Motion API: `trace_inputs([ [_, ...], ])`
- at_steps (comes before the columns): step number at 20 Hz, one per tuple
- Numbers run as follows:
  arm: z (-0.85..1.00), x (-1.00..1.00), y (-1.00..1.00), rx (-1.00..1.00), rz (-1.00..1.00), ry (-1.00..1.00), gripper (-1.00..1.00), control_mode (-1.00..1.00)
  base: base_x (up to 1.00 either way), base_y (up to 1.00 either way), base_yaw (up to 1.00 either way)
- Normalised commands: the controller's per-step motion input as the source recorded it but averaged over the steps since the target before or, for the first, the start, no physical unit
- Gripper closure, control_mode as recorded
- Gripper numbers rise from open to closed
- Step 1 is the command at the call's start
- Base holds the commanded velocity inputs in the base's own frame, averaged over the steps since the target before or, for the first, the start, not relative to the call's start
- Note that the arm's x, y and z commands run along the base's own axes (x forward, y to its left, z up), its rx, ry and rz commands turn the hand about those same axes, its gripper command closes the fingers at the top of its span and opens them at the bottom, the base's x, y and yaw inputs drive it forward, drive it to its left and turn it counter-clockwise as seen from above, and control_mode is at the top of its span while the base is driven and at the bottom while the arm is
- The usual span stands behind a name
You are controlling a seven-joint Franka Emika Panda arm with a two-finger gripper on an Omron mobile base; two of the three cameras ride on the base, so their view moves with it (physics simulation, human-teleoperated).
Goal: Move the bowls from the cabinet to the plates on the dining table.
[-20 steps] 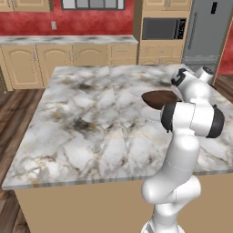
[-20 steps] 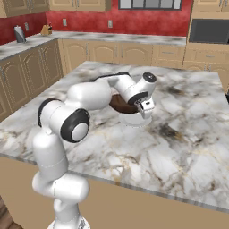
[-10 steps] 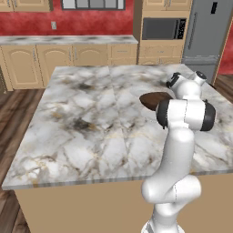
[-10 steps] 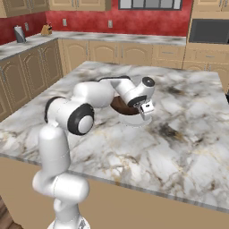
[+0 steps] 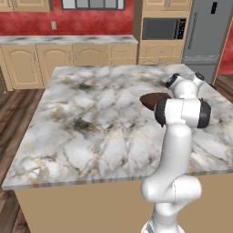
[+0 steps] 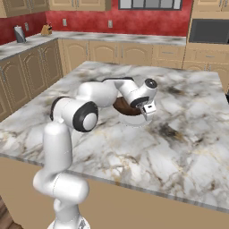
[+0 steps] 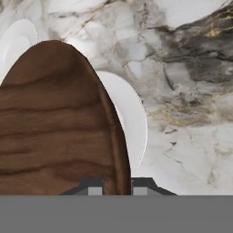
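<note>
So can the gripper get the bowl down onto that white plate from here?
Probably yes: the gripper is shut on the bowl just above the plate, with nothing visible between them on the marble table.

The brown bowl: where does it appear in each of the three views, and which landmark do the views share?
Left base view: bowl right of centre, just left of the arm.
Right base view: bowl at centre, behind the wrist.
Hand view: bowl fills the left half, above a white plate.
Shared landmark: the marble table.
</note>
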Motion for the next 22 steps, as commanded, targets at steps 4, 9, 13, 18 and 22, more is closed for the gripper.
trace_inputs([
  [4, -0.19, 0.28, 0.00, 0.00, 0.00, 0.00, 1.00, -1.00, 0.00, 0.00, 0.00],
  [9, -0.22, 0.23, 0.00, 0.00, 0.00, 0.00, 1.00, -1.00, 0.00, 0.00, 0.00],
  [13, -0.25, 0.20, -0.01, 0.00, 0.00, 0.00, 1.00, -1.00, 0.00, 0.00, 0.00],
  [18, -0.19, 0.10, -0.04, 0.00, 0.00, 0.00, 1.00, -1.00, 0.00, 0.00, 0.00],
  [22, -0.19, 0.15, -0.04, 0.00, 0.00, 0.00, 1.00, -1.00, 0.00, 0.00, 0.00],
])
